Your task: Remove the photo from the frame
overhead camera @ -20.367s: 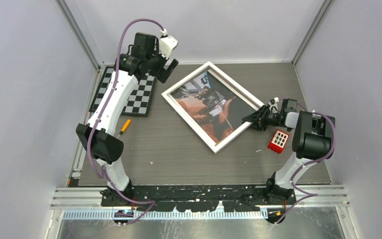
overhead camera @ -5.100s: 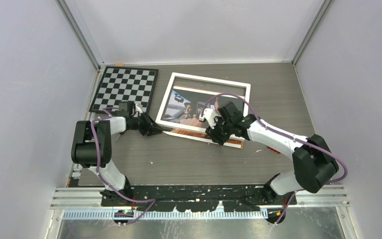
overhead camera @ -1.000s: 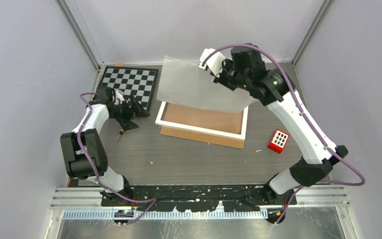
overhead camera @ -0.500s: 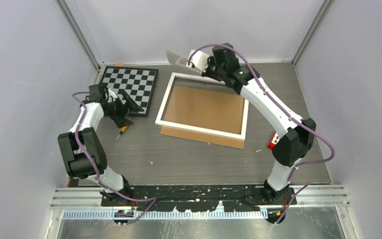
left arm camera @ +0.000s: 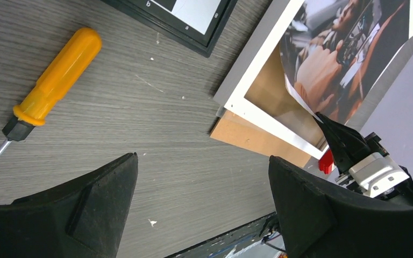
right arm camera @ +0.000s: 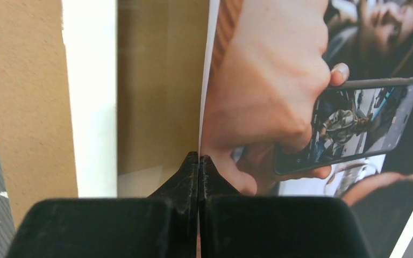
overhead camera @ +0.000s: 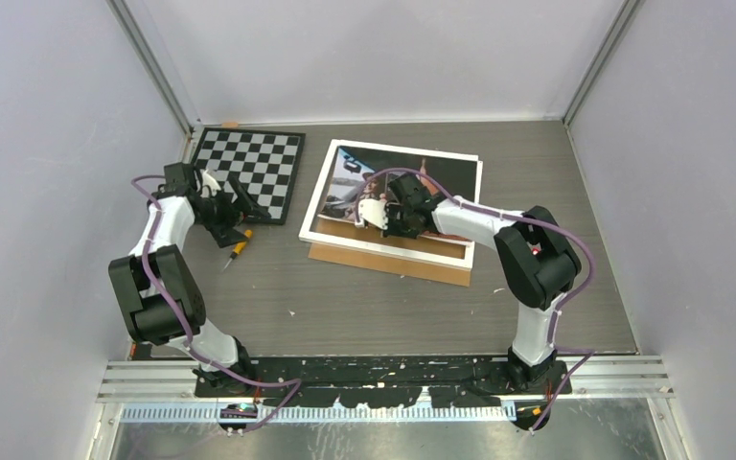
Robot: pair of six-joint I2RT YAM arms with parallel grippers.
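A: Top view first. Where is the photo [overhead camera: 383, 168]?
B: Face up across the frame [overhead camera: 412, 251], long side running left to right. The right fingers [overhead camera: 374, 213] are at its near-left edge, so most of the sheet lies beyond them and to their right. A brown backing board [overhead camera: 393, 268] shows under the frame's near rail.
A: And the left fingers [overhead camera: 244, 206]?
B: Well off to the left, beside the checkerboard [overhead camera: 249, 168], above a screwdriver [overhead camera: 240, 245]. The right arm is the nearer one by far.
A: Left wrist view?
B: The left fingers [left arm camera: 201, 161] are spread wide with nothing between them, only bare surface [left arm camera: 166, 134]. The screwdriver [left arm camera: 59, 75] is off to one side. Past them the photo [left arm camera: 349, 59] overlaps the frame [left arm camera: 263, 115], one corner curled up at the right fingers [left arm camera: 325, 121].
A: Right wrist view?
B: The right fingers [right arm camera: 199, 158] are closed tip to tip, and the photo's [right arm camera: 279, 80] edge runs straight into the seam, so I take it as pinched. The frame's [right arm camera: 88, 107] white rail lies to the left.
A: Next move?
B: Likely laying the sheet down in the frame, then letting go of that edge.
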